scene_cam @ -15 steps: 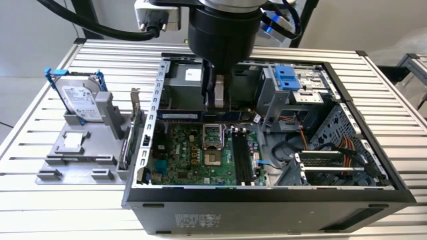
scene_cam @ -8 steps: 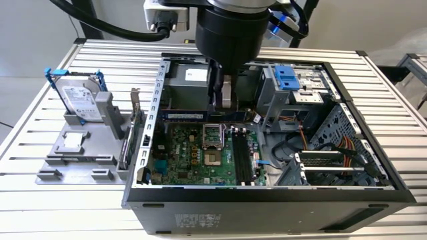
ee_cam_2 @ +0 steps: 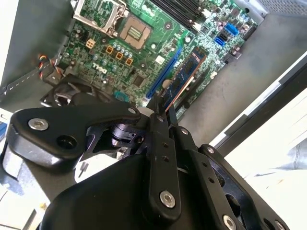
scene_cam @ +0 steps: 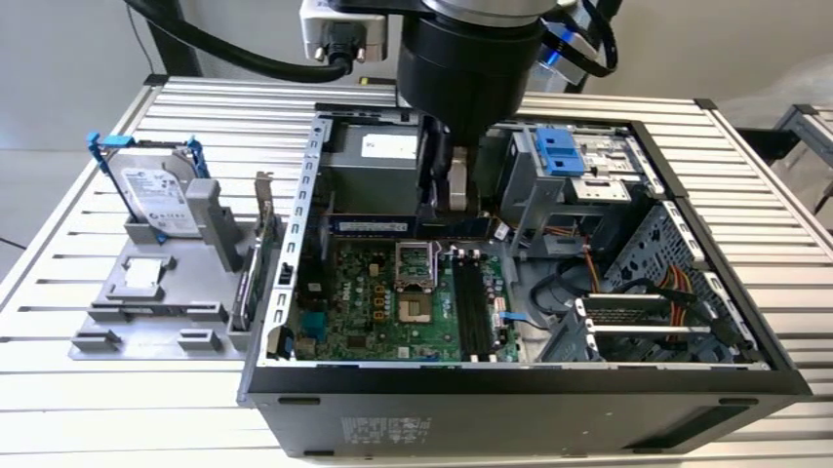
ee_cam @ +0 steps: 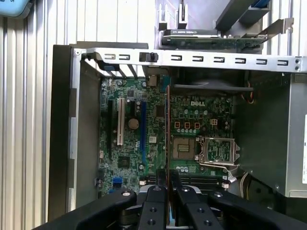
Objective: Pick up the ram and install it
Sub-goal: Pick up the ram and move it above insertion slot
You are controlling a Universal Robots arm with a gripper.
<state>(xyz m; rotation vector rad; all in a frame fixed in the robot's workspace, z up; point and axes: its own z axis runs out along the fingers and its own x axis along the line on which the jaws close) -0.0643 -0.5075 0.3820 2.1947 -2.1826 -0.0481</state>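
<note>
You've got the gripper (ee_cam_2: 163, 108) clenched on one end of the ram (ee_cam_2: 185, 76). It is a thin, dark, narrow stick with a coppery edge, held above the motherboard (ee_cam_2: 96, 55) and clear of it.

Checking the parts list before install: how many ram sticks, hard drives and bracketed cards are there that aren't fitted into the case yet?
ram: 1, gripped in the tool above the motherboard
hard drive: 1, on the grey stand
bracketed card: 1, upright beside the case
Total: 3
</note>
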